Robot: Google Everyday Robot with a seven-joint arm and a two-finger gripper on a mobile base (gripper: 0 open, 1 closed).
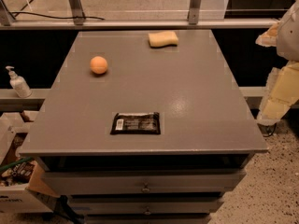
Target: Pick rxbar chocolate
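The rxbar chocolate (136, 123) is a flat black wrapped bar with a small white label patch at its left end. It lies flat near the front edge of the grey table top (196, 92), a little left of centre. My gripper (273, 104) shows as pale, yellowish parts at the right edge of the view, beyond the table's right side. It is well apart from the bar and holds nothing that I can see.
An orange ball (98, 65) sits at the mid left of the table. A yellow sponge (163, 38) lies at the back. Drawers (145, 186) are under the top. A pump bottle (17, 83) stands on a ledge to the left, with a box (18, 190) below.
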